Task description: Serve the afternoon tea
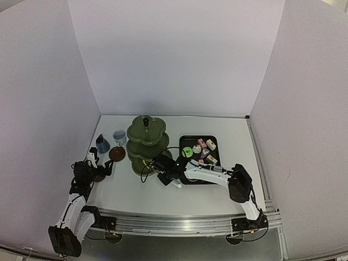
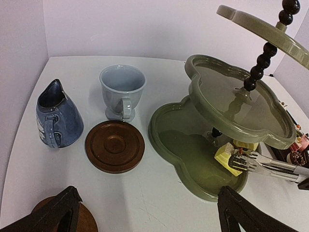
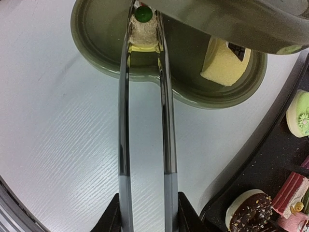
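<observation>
The right end effector [image 3: 147, 215] is closed narrow on the handle end of the tongs [image 3: 124, 121]. The tongs reach straight ahead over the bench [image 3: 58, 145] into the bottom tier of the stand [image 3: 96, 43]. A small cake [image 3: 143, 31], pale with a green dot on top, sits between the tong tips, under the edge of the middle tier. I cannot tell whether it rests on the tier. A yellow cake [image 3: 224, 60] lies on the same tier, off to the right. More cakes sit on the tray [image 3: 270, 164] to the right of the stand.

The left end effector [image 2: 149, 215] hangs wide open and holds nothing. A saucer [image 2: 115, 146] lies just ahead of it, and a second saucer [image 2: 67, 220] lies under its left finger. The pale cup [image 2: 122, 89] and blue jug [image 2: 57, 116] stand farther back, left of the stand.
</observation>
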`<state>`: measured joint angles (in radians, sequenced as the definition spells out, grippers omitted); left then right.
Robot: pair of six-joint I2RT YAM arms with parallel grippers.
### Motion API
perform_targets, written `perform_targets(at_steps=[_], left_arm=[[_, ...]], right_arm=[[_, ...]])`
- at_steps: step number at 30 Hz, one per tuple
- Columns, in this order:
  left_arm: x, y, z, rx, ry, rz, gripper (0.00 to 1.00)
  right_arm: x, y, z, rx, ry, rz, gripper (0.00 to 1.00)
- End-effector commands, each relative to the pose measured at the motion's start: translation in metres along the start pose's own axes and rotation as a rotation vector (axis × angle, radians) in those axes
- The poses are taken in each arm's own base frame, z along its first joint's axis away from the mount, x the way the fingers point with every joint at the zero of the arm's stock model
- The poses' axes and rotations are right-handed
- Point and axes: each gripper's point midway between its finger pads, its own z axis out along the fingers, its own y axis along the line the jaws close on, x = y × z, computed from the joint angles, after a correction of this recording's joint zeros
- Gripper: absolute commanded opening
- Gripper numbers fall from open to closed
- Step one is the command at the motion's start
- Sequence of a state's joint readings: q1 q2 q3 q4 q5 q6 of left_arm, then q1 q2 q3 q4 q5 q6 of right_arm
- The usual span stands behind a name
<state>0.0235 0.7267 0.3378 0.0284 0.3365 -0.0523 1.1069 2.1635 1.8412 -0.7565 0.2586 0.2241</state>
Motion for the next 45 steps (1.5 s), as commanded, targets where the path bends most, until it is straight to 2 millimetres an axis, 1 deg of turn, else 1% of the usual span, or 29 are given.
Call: perform_targets(at_steps=[1, 6, 9, 12, 16, 20, 24, 30, 32, 33, 35, 37, 41, 45], left_arm=[[-0.01, -0.001, -0.002, 0.005, -0.048, 0.028, 1.0], [-0.01, -0.001, -0.002, 0.006, -0.048, 0.028, 1.0], [-0.01, -0.001, -0.002, 0.007, -0.048, 0.027, 1.0], [-0.009, -0.002, -0.002, 0.009, -0.044, 0.028, 1.0], [-0.008, -0.002, -0.002, 0.011, -0.043, 0.027, 1.0], [-0.009, -0.003, -0.002, 0.014, -0.045, 0.028, 1.0], [-0.009, -0.003, -0.002, 0.016, -0.046, 0.029, 1.0], [-0.008, -0.003, -0.002, 0.019, -0.042, 0.029, 1.0], [-0.009, -0.004, -0.002, 0.022, -0.044, 0.028, 1.0], [-0.009, -0.004, -0.002, 0.022, -0.043, 0.028, 1.0], [-0.009, -0.004, -0.002, 0.024, -0.043, 0.026, 1.0], [-0.008, -0.004, -0.002, 0.025, -0.041, 0.025, 1.0], [-0.008, -0.005, -0.001, 0.03, -0.039, 0.022, 1.0], [-0.007, -0.006, -0.001, 0.036, -0.036, 0.017, 1.0]], right_arm=[[-0.008, 0.001, -0.003, -0.008, -0.03, 0.029, 0.36], [-0.006, 0.0, -0.004, -0.004, -0.027, 0.028, 0.38], [-0.009, 0.0, -0.008, -0.009, -0.036, 0.032, 0.38], [-0.012, 0.002, -0.019, -0.029, -0.049, 0.041, 0.38], [-0.012, -0.002, -0.038, -0.036, -0.075, 0.058, 0.38], [-0.003, -0.004, -0.052, -0.057, -0.072, 0.062, 0.38], [0.006, -0.013, -0.063, -0.035, -0.079, 0.08, 0.37], [0.011, -0.02, -0.084, -0.037, -0.104, 0.114, 0.37], [0.021, -0.029, -0.089, -0.016, -0.099, 0.141, 0.37], [0.03, -0.038, -0.088, 0.003, -0.082, 0.171, 0.38], [0.043, -0.055, -0.093, 0.027, -0.059, 0.242, 0.38], [0.057, -0.074, -0.101, 0.048, -0.046, 0.33, 0.38], [0.091, -0.107, -0.111, 0.118, 0.018, 0.444, 0.37], [0.121, -0.13, -0.122, 0.189, 0.088, 0.527, 0.38]])
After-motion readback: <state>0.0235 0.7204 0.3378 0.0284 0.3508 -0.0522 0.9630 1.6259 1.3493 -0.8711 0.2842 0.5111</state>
